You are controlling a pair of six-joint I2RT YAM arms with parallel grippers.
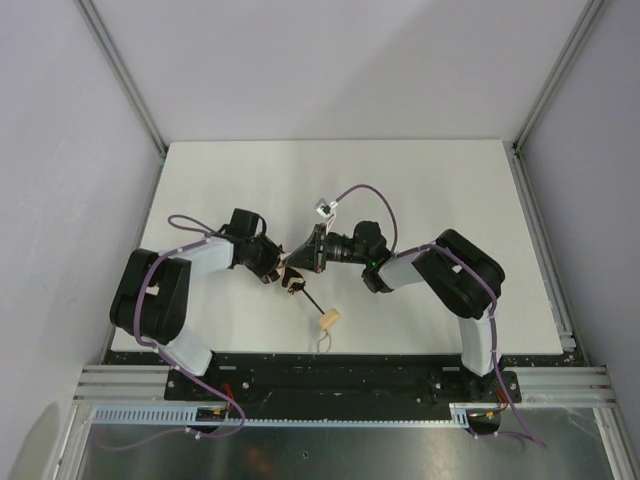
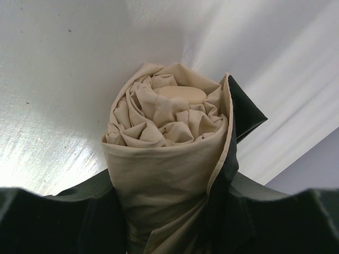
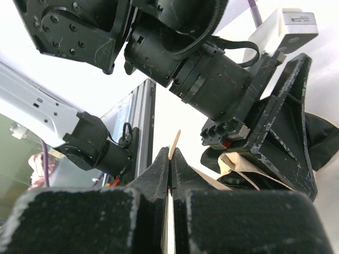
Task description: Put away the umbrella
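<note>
The umbrella's tan canopy [image 2: 164, 159] is rolled into a tight bundle that stands upright between my left gripper's black fingers [image 2: 47, 222]. My left gripper [image 2: 169, 209] is shut on it. From above, the thin black shaft [image 1: 312, 302] runs down to the light wooden handle [image 1: 329, 318], which lies on the table with its wrist loop [image 1: 322, 341]. My right gripper [image 3: 170, 156] meets the left gripper [image 1: 278, 268] at mid-table. Its jaws are pressed together on a thin tan strip [image 3: 175, 138] of the umbrella. More tan fabric [image 3: 233, 163] shows under the left gripper.
The white table [image 1: 420, 200] is ringed by grey walls and aluminium frame posts [image 1: 545, 110]. A black base bar and rail [image 1: 340, 385] run along the near edge. Purple cables [image 1: 365, 195] loop over both arms.
</note>
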